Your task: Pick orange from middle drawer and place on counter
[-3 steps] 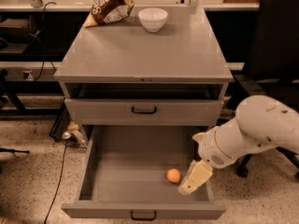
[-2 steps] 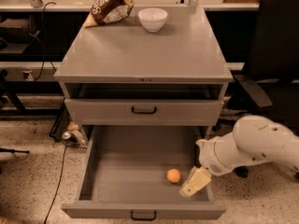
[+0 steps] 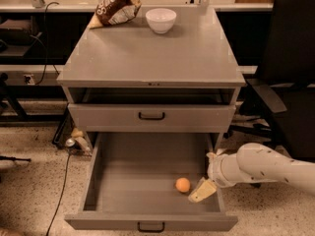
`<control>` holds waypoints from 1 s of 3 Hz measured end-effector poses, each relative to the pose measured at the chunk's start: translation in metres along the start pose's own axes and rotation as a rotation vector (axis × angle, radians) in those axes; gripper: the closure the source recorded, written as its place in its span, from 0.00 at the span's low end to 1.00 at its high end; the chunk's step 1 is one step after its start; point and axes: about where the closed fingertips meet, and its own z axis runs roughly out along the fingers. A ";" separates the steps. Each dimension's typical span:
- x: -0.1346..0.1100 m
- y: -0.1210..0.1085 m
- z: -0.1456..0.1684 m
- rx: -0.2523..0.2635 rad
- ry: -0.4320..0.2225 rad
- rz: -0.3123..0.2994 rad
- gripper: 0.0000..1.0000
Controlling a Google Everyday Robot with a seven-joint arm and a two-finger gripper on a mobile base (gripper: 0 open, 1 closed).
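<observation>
The orange (image 3: pixel 182 184) lies on the grey floor of the open middle drawer (image 3: pixel 138 176), towards its front right. The drawer is pulled far out, and its small black handle (image 3: pixel 150 226) shows at the bottom edge. My gripper (image 3: pixel 202 191) is low inside the drawer's front right corner, just right of the orange and close to it. The white arm (image 3: pixel 261 166) reaches in over the drawer's right wall. The counter (image 3: pixel 152 58) is the flat grey top of the cabinet above.
A white bowl (image 3: pixel 161 19) and a brown snack bag (image 3: pixel 115 6) stand at the back of the counter. The upper drawer front (image 3: pixel 151 116) is shut. A black office chair (image 3: pixel 290 77) stands to the right, cables and clutter on the floor to the left.
The arm has dropped lower and drawn back to the right. The gripper has stayed beside the orange, which has not moved.
</observation>
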 end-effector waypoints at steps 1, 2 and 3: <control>0.013 -0.006 0.041 -0.024 0.009 0.006 0.00; 0.017 -0.007 0.072 -0.049 0.033 -0.002 0.00; 0.015 -0.007 0.096 -0.071 0.051 -0.015 0.00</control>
